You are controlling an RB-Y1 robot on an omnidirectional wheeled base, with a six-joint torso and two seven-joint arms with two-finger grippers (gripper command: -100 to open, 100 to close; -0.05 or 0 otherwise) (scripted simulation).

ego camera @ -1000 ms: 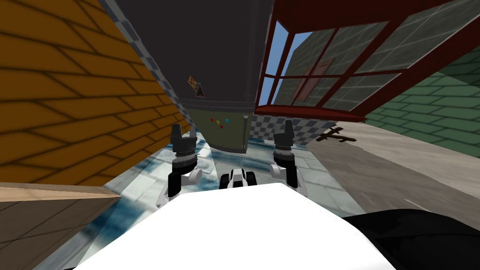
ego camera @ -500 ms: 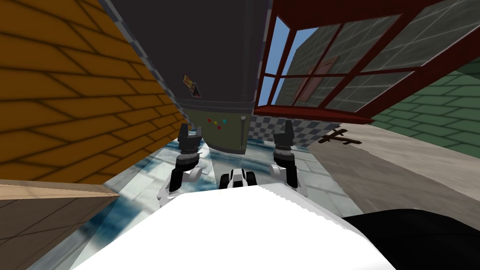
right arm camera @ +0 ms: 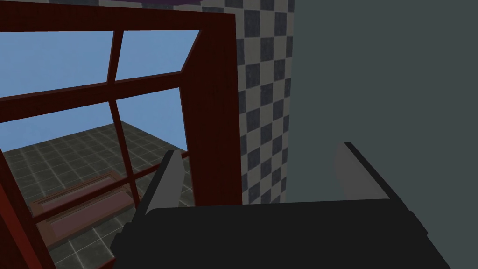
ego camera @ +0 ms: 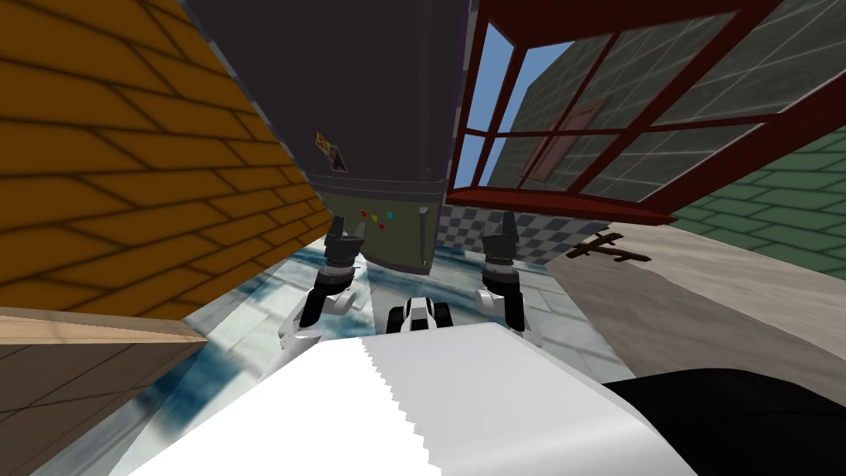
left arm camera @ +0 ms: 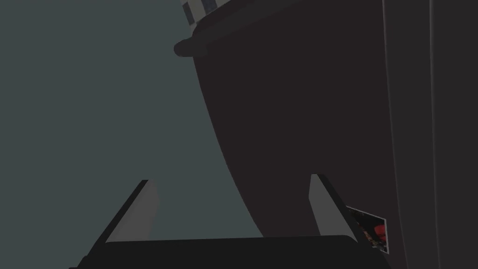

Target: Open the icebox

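The icebox [ego camera: 355, 99] stands straight ahead, a tall dark grey unit with an olive lower door [ego camera: 395, 244]. Small coloured magnets [ego camera: 376, 217] dot that lower door, and a thin vertical handle [ego camera: 423, 235] runs along its right edge. A photo magnet [ego camera: 328, 151] sticks to the upper door [left arm camera: 326, 116]. My left gripper [ego camera: 345, 225] is raised at the lower door's left edge, open, with nothing between its fingers [left arm camera: 229, 180]; the photo magnet [left arm camera: 369, 229] is just beside one finger. My right gripper [ego camera: 502, 219] hangs open right of the icebox, facing the window [right arm camera: 260, 148].
An orange brick wall [ego camera: 124, 149] closes the left side, with a wooden counter edge [ego camera: 91, 326] below it. A red-framed window [ego camera: 578, 124] and a checked wall [ego camera: 537, 227] lie to the right. A brown cross-shaped object [ego camera: 603, 244] lies on the grey surface at right.
My left arm has swung right and forward, from beside the brick wall to the icebox's lower door. The right arm has held still. The head view has shifted slightly.
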